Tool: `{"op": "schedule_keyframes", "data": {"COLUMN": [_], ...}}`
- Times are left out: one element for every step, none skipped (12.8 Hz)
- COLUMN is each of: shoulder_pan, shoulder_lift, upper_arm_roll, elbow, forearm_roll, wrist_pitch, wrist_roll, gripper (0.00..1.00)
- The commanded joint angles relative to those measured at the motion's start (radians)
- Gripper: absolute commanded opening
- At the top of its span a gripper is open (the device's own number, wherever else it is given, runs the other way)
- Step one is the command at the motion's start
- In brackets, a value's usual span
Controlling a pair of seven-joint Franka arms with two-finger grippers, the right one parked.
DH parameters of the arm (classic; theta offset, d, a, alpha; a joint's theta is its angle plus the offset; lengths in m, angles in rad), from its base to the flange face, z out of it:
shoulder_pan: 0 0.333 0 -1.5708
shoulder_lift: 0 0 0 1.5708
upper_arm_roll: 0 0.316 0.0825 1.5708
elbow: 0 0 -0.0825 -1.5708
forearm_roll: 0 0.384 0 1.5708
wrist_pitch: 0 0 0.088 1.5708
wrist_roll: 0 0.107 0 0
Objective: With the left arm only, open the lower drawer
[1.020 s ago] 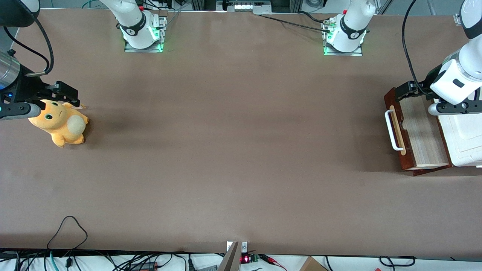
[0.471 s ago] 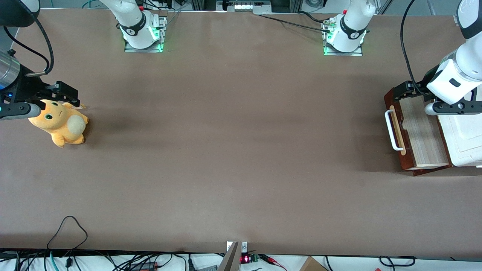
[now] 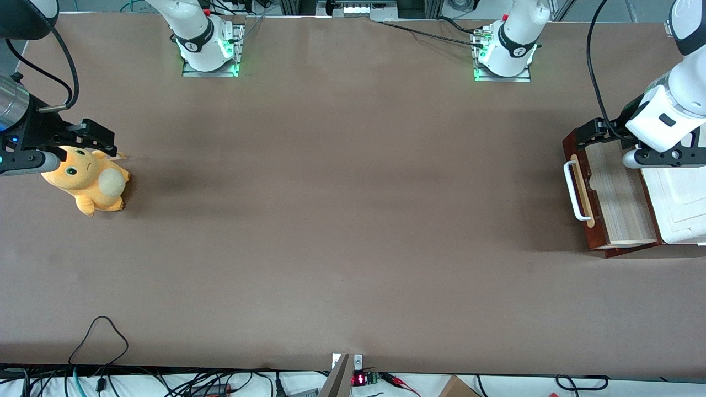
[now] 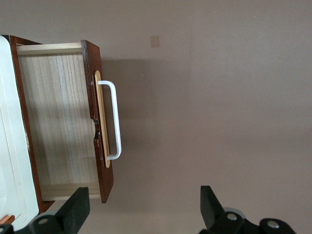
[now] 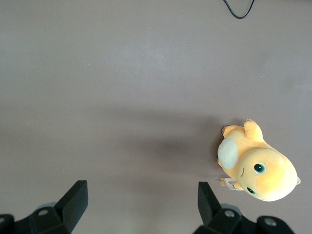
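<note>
The lower drawer (image 3: 612, 198) stands pulled well out of its cabinet at the working arm's end of the table (image 3: 342, 220), its pale plywood floor open to view and nothing in it. In the front view it lies at about 3 o'clock from the table's middle. Its dark reddish-brown front faces the parked arm's end, and the white loop handle (image 4: 111, 120) stands off a pale wood strip, clear of the front along its whole span.

The left arm (image 3: 670, 113) hangs above the drawer's end farther from the front camera. The gripper (image 4: 141, 214) hovers above the table, well apart from the handle, with the fingers (image 4: 78, 209) spread wide and holding nothing.

The drawer looks like a light, rigid wooden box that should slide rather than lift, so it probably needs only a modest, steady pull straight along its travel. The handle looks stiff, thin and smooth; the best hold is likely at its mid-length, so the pull stays centred and the box does not skew and bind. Judging by how much floor shows, the opening seems largely done. The white cabinet top (image 3: 681, 204) offers no purchase.
</note>
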Motion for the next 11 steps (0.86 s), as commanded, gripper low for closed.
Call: {"op": "schedule_keyframes", "data": {"shoulder_pan": [-0.007, -0.008, -0.007, -0.007, -0.007, -0.007, -0.007, -0.007, -0.007, -0.007, -0.007], "shoulder_lift": [-0.007, -0.007, -0.007, -0.007, -0.007, -0.005, -0.005, -0.005, -0.004, -0.004, -0.004], "upper_arm_roll": [0.009, 0.009, 0.009, 0.009, 0.009, 0.009, 0.009, 0.009, 0.009, 0.009, 0.009], "elbow": [0.011, 0.011, 0.012, 0.012, 0.012, 0.012, 0.012, 0.014, 0.014, 0.014, 0.014], "forearm_roll": [-0.019, -0.019, -0.019, -0.019, -0.019, -0.019, -0.019, -0.018, -0.015, -0.013, -0.010], "wrist_pitch": [-0.003, -0.004, -0.006, -0.006, -0.006, -0.006, -0.006, -0.006, -0.006, -0.006, -0.007], "wrist_roll": [0.022, 0.022, 0.022, 0.021, 0.022, 0.022, 0.021, 0.021, 0.021, 0.019, 0.019], "gripper": [1.00, 1.00, 1.00, 1.00, 1.00, 1.00, 1.00, 1.00, 1.00, 1.00, 1.00]}}
